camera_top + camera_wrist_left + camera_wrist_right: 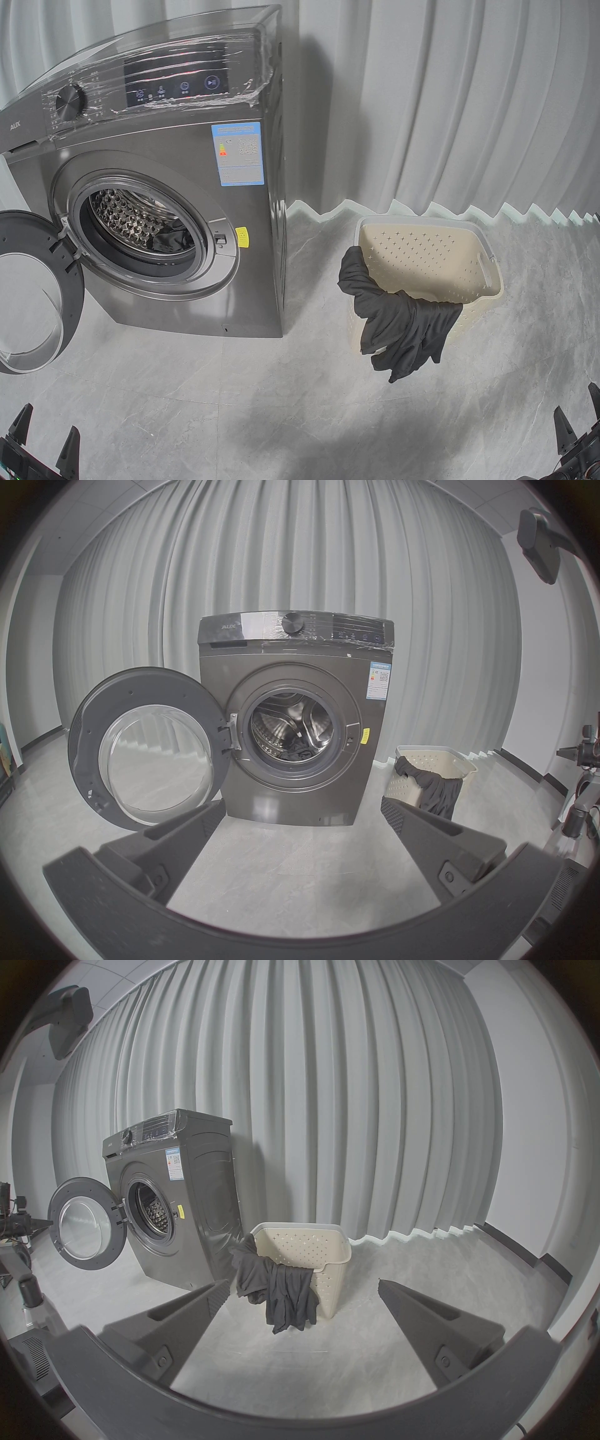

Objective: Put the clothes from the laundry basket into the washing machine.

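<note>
A grey front-loading washing machine (187,187) (300,717) (181,1197) stands at the left with its round door (31,294) swung wide open. A dark garment (170,239) lies inside the drum. To the machine's right a cream laundry basket (481,262) (325,1260) sits on the floor, and a dark grey garment (400,325) (434,786) (278,1288) hangs over its front rim. My left gripper (44,437) (303,811) is open and empty, low at the near left. My right gripper (578,412) (300,1294) is open and empty, at the near right, well short of the basket.
Pale pleated curtains (450,94) cover the wall behind. The grey stone floor (281,400) between me and the machine and basket is bare. The open door juts out at the far left.
</note>
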`<state>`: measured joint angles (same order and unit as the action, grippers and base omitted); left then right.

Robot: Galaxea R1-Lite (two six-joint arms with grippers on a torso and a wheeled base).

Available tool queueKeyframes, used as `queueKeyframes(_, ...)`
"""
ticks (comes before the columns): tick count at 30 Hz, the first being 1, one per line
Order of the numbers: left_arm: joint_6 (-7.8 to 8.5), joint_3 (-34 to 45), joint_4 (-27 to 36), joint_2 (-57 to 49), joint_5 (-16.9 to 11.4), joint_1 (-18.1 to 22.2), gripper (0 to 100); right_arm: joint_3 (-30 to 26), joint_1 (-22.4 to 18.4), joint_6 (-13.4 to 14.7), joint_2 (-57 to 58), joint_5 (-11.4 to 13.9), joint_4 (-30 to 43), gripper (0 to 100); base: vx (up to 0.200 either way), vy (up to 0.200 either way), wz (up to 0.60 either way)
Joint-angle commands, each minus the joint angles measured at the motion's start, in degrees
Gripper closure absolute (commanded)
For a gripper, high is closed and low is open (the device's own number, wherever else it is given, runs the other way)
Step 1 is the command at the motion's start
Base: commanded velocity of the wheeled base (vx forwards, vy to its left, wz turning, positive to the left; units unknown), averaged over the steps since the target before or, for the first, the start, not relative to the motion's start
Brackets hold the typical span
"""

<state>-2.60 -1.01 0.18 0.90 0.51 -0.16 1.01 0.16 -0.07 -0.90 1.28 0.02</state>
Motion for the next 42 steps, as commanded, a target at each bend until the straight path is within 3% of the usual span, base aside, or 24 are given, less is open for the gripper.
queueKeyframes(1,-0.04,0.8,0.0,-0.9,0.0,0.0,0,-1.0,0.0,0.0,0.9,0.0,0.0,0,0.0,-0.2,0.0)
queueKeyframes(13,0.05,0.9,0.0,-0.9,0.0,0.0,0,-1.0,0.0,0.0,0.9,0.0,0.0,0,0.0,-0.2,0.0)
queueKeyframes(28,0.14,0.8,0.0,-0.9,0.2,0.0,0,-1.0,0.0,0.0,0.9,0.0,0.0,0,0.0,0.0,0.0)
queueKeyframes(34,0.05,0.9,0.0,-0.9,0.1,0.0,0,-1.0,0.0,0.0,0.9,0.0,0.0,0,0.0,-0.2,0.0)
queueKeyframes(42,0.05,0.8,0.0,-0.9,0.0,0.0,0,-1.0,0.0,0.0,0.9,0.0,0.0,0,0.0,0.0,0.0)
